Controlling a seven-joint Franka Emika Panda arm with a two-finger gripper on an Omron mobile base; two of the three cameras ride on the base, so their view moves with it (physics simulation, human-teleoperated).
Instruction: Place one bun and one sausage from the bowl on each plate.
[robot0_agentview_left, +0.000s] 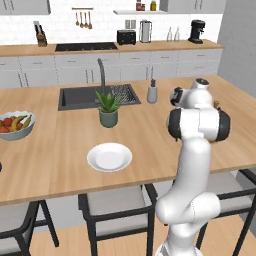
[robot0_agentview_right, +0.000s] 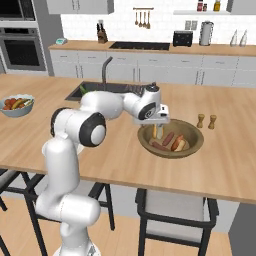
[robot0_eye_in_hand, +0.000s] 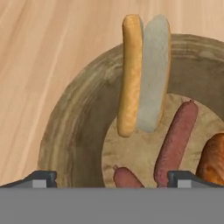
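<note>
The brown wooden bowl (robot0_agentview_right: 198, 140) stands on the island's right part. My gripper (robot0_agentview_right: 159, 131) hangs just above its left side, open, with nothing between the fingers. In the hand view the bowl's wall (robot0_eye_in_hand: 78, 127) curves around a split bun (robot0_eye_in_hand: 142, 74) standing on its end. A reddish sausage (robot0_eye_in_hand: 176, 140) lies to the bun's right and a second sausage (robot0_eye_in_hand: 127, 177) close to my gripper (robot0_eye_in_hand: 113, 179). A browner bun (robot0_eye_in_hand: 214, 159) shows at the right edge. One white plate (robot0_agentview_left: 109, 157) sits empty near the island's front edge.
Two small wooden shakers (robot0_agentview_right: 206, 121) stand just behind the bowl. A potted plant (robot0_agentview_left: 108, 109) is behind the plate, in front of the sink (robot0_agentview_left: 82, 97). A pale fruit bowl (robot0_agentview_left: 15, 125) sits at the island's left end. Stools stand under the front edge.
</note>
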